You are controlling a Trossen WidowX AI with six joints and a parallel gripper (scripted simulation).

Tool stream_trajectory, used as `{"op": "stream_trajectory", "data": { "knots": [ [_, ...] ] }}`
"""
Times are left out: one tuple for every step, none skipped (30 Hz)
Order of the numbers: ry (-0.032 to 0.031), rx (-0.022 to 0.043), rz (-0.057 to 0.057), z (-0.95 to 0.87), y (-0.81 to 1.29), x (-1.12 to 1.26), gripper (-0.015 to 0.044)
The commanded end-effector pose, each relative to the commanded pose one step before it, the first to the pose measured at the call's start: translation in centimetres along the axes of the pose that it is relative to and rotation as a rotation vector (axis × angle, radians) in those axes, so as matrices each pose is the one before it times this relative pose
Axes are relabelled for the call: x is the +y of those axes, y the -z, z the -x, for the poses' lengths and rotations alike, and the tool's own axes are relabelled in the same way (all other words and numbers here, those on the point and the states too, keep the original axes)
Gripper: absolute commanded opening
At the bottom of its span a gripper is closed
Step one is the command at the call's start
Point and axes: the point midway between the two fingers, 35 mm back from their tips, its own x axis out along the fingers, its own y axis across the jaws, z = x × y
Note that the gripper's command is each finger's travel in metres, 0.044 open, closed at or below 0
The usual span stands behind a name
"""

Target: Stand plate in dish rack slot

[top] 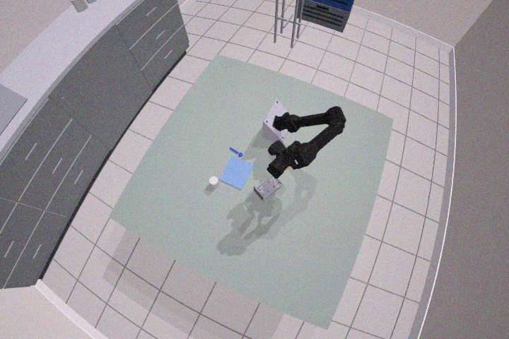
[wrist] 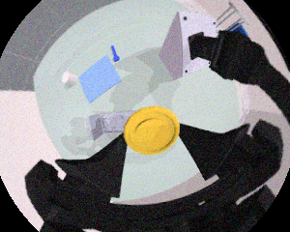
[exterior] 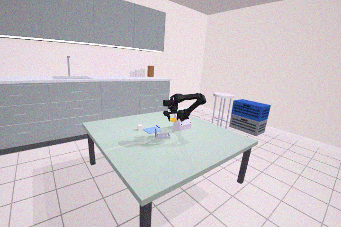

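My gripper (exterior: 173, 119) (wrist: 151, 130) is shut on the yellow plate (top: 287, 168) (exterior: 173, 120) (wrist: 145, 145), with a fingertip at each side of its rim. The plate is held above the table, roughly level, its face towards the wrist camera. In the top view the arm hides most of it. The grey dish rack (top: 259, 193) (exterior: 156, 133) (wrist: 95, 128) stands on the table, with a taller wall at one end and small rails on its base. In the wrist view the rack lies left of the plate, which overlaps its near end. The plate is clear of the rack.
A flat blue square (top: 236, 172) (exterior: 151, 130) (wrist: 100, 79) lies beyond the rack, with a white cup (top: 213, 180) (exterior: 139, 127) (wrist: 68, 78) and a small blue tool (top: 235, 151) (exterior: 157, 126) (wrist: 114, 53) beside it. The arm's pale mount (exterior: 183, 126) (wrist: 172, 53) stands close by.
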Motion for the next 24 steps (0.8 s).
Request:
{"op": "stream_trajectory", "data": {
  "knots": [
    [-0.00351,-0.08773,0.0461,-1.091,-0.621,-0.041,0.0],
    [-0.00072,-0.0236,0.0141,-0.314,-0.125,-0.001,0.0],
    [-0.00111,-0.02347,0.0141,-0.308,-0.117,0.002,0.0],
    [-0.0015,-0.02334,0.0141,-0.303,-0.11,0.005,0.0],
    [-0.00189,-0.02321,0.0141,-0.297,-0.102,0.008,0.0],
    [-0.00229,-0.02308,0.0141,-0.291,-0.095,0.011,0.0],
    [-0.00268,-0.02294,0.0141,-0.286,-0.087,0.014,0.0],
    [-0.00307,-0.0228,0.014,-0.28,-0.08,0.017,0.0],
    [-0.00259,-0.02167,0.0144,-0.279,-0.059,0.023,0.0],
    [-0.00294,-0.02154,0.0144,-0.274,-0.052,0.025,0.0],
    [-0.00329,-0.02142,0.0144,-0.268,-0.046,0.027,0.0],
    [-0.00364,-0.02129,0.0143,-0.262,-0.039,0.03,0.0],
    [-0.00398,-0.02116,0.0143,-0.256,-0.033,0.032,0.0],
    [-0.00433,-0.02103,0.0142,-0.249,-0.027,0.034,0.0],
    [-0.00468,-0.0209,0.0141,-0.243,-0.02,0.037,0.0],
    [-0.00502,-0.02077,0.0141,-0.237,-0.014,0.039,0.0],
    [-0.00536,-0.02063,0.014,-0.23,-0.009,0.041,0.0],
    [-0.00571,-0.0205,0.0139,-0.223,-0.003,0.043,0.0],
    [-0.00709,-0.0214,0.013,-0.208,-0.014,0.044,0.0],
    [-0.00749,-0.02133,0.013,-0.201,-0.009,0.047,0.0],
    [-0.00787,-0.02116,0.0128,-0.194,-0.003,0.049,0.0],
    [-0.00824,-0.021,0.0127,-0.186,0.002,0.052,0.0],
    [-0.00861,-0.02083,0.0126,-0.179,0.007,0.054,0.0],
    [-0.00897,-0.02066,0.0124,-0.171,0.012,0.056,0.0]
  ]
}}
